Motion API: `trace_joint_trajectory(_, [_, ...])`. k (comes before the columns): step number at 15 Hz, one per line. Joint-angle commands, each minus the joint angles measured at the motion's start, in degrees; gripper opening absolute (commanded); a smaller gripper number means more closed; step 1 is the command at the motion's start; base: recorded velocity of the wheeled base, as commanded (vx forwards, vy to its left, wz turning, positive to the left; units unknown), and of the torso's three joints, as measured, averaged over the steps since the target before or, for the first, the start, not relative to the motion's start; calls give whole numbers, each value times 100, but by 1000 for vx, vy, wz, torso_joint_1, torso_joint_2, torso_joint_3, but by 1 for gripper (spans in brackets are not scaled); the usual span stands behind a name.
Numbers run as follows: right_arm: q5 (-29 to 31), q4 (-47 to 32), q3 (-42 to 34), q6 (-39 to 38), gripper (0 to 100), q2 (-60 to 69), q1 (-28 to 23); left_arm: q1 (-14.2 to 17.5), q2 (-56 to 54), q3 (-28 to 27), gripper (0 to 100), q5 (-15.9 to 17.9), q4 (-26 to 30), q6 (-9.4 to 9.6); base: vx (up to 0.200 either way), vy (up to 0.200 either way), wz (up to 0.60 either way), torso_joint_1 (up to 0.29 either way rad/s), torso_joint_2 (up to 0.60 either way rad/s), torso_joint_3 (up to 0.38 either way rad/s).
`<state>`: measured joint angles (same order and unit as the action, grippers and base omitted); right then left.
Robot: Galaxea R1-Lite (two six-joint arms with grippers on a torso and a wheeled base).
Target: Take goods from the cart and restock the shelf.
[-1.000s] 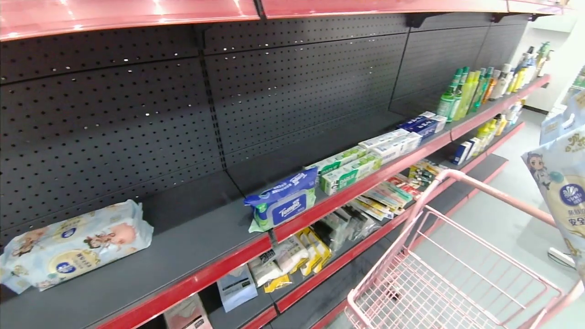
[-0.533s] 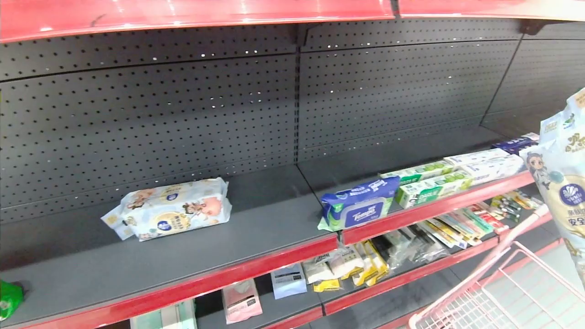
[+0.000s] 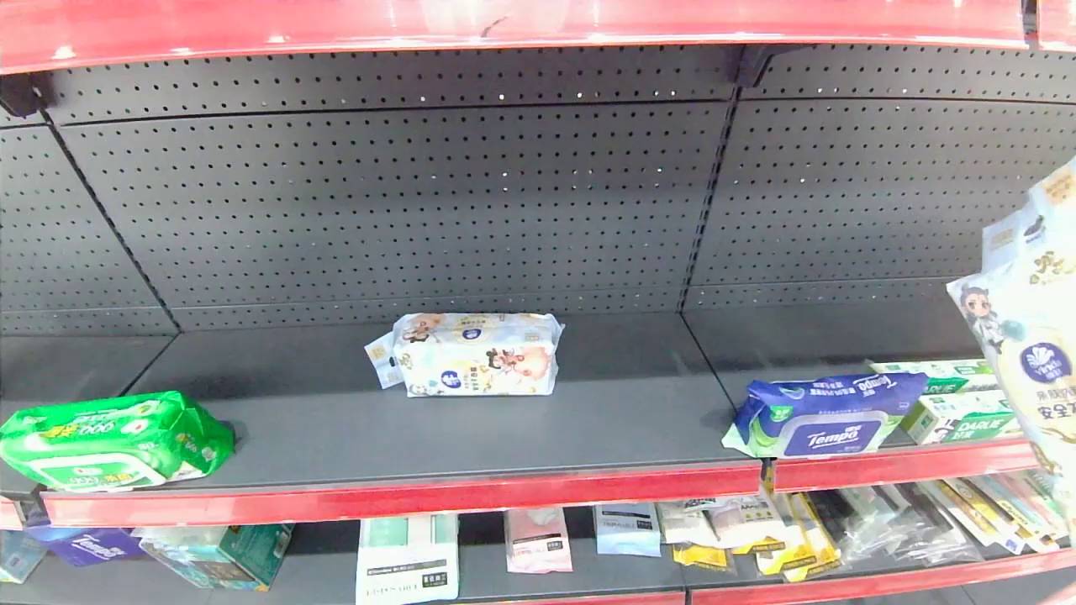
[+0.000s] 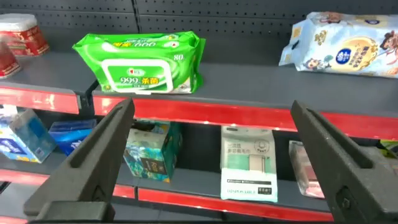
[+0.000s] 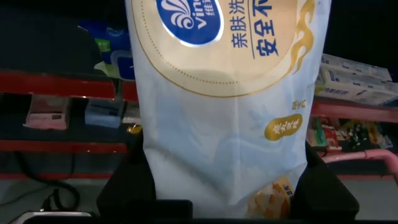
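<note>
Right claw (image 5: 227, 190) first: it's clamped on a big white tissue pack (image 5: 230, 93), a dark finger (image 5: 127, 186) pressed to each side, and the pack stands upright out of the grip. Beyond that claw a pink cart rail (image 5: 370, 155) peeks in low down, and straight ahead runs the red-edged shelf (image 3: 403, 496).

Over to the left claw (image 4: 212, 115): wide open, nothing between its fingers (image 4: 93, 165), and pointed at the shelf's red lip. Ahead of it a green wet-wipe pack (image 4: 140, 62) lies flat near the front edge. Further along, toward the right claw's side, sits a cartoon-printed tissue pack (image 4: 348, 43), alone in the middle of the board and well apart from the green one. Under that board, in front of the open claw, a teal tissue box (image 4: 149, 152) and a mint-and-white packet (image 4: 249, 163) sit on the next shelf down.

Closer to the right claw, a blue wet-wipe pack (image 3: 828, 416) rests at the shelf's front edge. Green-and-white toothpaste boxes (image 3: 958, 403) lie just beside it, between it and the pack in the grip. That held pack is off the shelf, up in the air in front of the shelf's right stretch, not touching the board.
</note>
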<state>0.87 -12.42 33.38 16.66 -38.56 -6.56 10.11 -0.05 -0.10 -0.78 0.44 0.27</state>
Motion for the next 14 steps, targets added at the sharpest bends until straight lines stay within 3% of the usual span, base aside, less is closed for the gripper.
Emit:
trace_joint_trajectory(1, [19, -15, -68, -32, 0, 296, -12, 9, 5, 1, 100, -1, 0, 0, 0, 0, 0, 0, 0, 0])
trace_joint_trajectory(4, [-69, 12, -341, -23, 0, 1061, 32, 0, 5, -8, 100, 78, 9, 26, 0, 0, 0, 0, 0, 0])
trace_joint_trajectory(6, [-262, 29, -613, -23, 0, 1492, 129, 0, 5, -140, 100, 289, 18, 228, 0, 0, 0, 0, 0, 0])
trace_joint_trajectory(7, [-280, 21, -666, -5, 0, 1641, 155, -97, 365, -1054, 100, 298, 53, 131, 0, 0, 0, 0, 0, 0])
trace_joint_trajectory(8, [-262, 29, -736, 21, 0, 1703, 129, -167, 1517, -1977, 100, 307, 9, -378, 0, 0, 0, 0, 0, 0])
trace_joint_trajectory(9, [-254, 29, -754, 21, 0, 1782, 120, -167, 2343, -2504, 100, 307, 9, -844, 0, 0, 0, 0, 0, 0])
trace_joint_trajectory(12, [-227, 47, -710, -58, 0, 1834, 93, -158, 4039, -2486, 100, 245, -26, -361, 0, 0, 0, 0, 0, 0])
trace_joint_trajectory(13, [-227, 47, -710, -58, 0, 1843, 93, -158, 4074, -2486, 100, 245, -26, -343, 0, 0, 0, 0, 0, 0])
trace_joint_trajectory(14, [-192, 29, -824, -58, 0, 2019, 93, -167, 5015, -2513, 100, 632, -44, 307, 0, 0, 0, 0, 0, 0])
